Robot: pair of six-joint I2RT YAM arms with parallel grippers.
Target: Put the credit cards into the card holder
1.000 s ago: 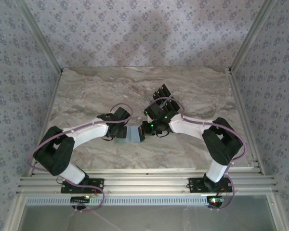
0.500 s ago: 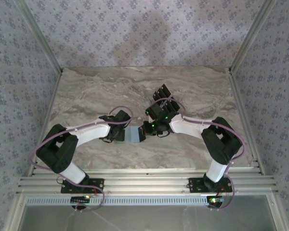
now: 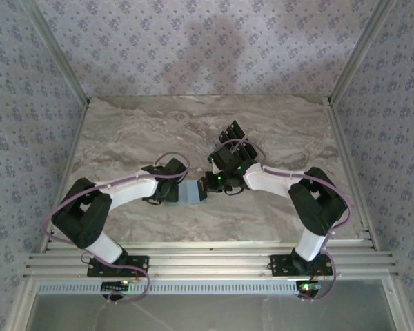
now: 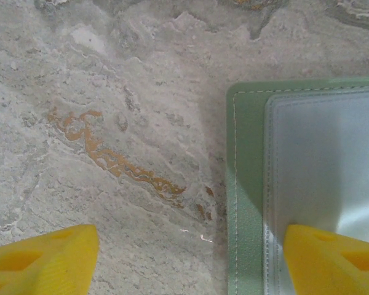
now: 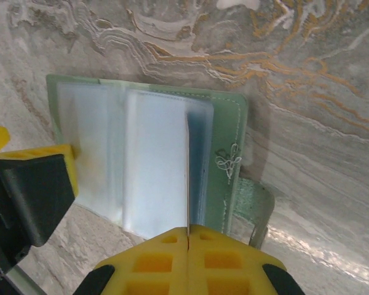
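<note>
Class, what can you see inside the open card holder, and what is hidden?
Inside the card holder lie cloudy plastic sleeves; the right hand pinches a dark card on edge. Whether they contain cards is hidden by the cloudy plastic.

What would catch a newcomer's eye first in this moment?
The pale green card holder lies open on the marble table between the two arms, its clear sleeves fanned out. The yellow right fingers are shut on a thin card standing edge-on above the sleeves. The left fingers stand open astride the holder's edge, one over a sleeve, one over bare table.
</note>
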